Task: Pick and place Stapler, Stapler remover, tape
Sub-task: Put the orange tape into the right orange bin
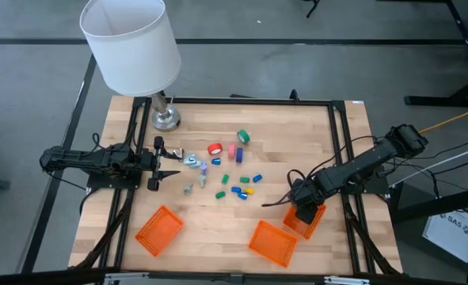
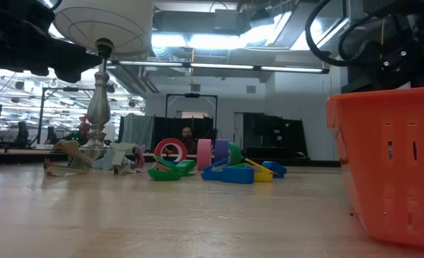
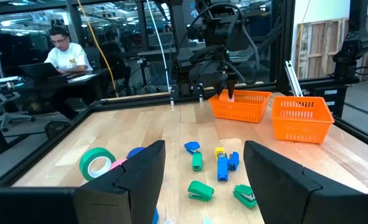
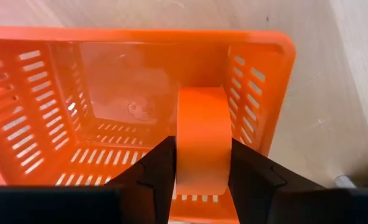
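Orange tape roll (image 4: 201,140) gripped by right claw (image 4: 199,163) over orange basket (image 4: 53,93) (left claw (image 3: 202,177) open).

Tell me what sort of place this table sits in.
Likely a robotics lab or open workshop: exposed ceiling lights, a person at a laptop desk, and black equipment frames beyond the wooden table.

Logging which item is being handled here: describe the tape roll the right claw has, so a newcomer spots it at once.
Find the three orange baskets along the table's near edge; the rightmost basket sits under the right claw. Directly above it, pinched between the fingers, is the orange tape roll. It is the only roll off the table; the red roll and others lie mid-table.
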Robot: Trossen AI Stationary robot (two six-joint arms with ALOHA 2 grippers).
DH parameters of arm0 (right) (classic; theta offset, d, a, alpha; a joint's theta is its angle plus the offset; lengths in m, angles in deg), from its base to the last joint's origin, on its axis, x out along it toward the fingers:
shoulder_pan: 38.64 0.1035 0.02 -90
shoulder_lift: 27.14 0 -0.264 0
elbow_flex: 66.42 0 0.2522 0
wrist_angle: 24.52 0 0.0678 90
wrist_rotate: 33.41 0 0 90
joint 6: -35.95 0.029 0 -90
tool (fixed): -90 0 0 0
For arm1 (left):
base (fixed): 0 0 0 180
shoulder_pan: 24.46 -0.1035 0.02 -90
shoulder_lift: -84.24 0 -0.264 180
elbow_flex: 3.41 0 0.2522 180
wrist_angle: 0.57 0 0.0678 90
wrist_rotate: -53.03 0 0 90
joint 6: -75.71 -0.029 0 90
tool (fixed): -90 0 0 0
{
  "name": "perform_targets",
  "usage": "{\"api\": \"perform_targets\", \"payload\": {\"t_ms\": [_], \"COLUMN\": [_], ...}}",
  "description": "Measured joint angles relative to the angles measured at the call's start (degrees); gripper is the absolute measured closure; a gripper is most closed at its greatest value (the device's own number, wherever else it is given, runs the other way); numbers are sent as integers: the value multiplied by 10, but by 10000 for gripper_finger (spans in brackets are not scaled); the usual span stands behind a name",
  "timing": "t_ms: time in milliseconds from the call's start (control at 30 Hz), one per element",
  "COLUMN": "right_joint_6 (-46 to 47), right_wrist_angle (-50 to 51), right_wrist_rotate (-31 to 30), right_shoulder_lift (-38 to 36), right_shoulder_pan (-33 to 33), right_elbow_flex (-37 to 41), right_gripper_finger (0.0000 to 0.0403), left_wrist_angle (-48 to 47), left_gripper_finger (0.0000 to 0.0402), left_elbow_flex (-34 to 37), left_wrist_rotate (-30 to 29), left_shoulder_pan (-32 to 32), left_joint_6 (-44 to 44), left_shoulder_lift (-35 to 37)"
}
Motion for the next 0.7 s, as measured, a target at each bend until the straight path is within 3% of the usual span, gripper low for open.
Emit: {"api": "perform_targets", "payload": {"t_ms": [333, 700], "right_joint_6": [-20, -20], "right_wrist_angle": [-5, 0], "right_wrist_rotate": [-1, 7], "right_shoulder_lift": [0, 0], "right_shoulder_pan": [0, 0], "right_elbow_flex": [0, -3], "right_gripper_finger": [262, 155], "left_wrist_angle": [0, 0], "left_gripper_finger": [187, 187], "left_elbow_flex": [0, 0], "left_wrist_rotate": [0, 0], "left_shoulder_pan": [0, 0], "left_joint_6": [0, 0], "left_shoulder_lift": [0, 0]}}
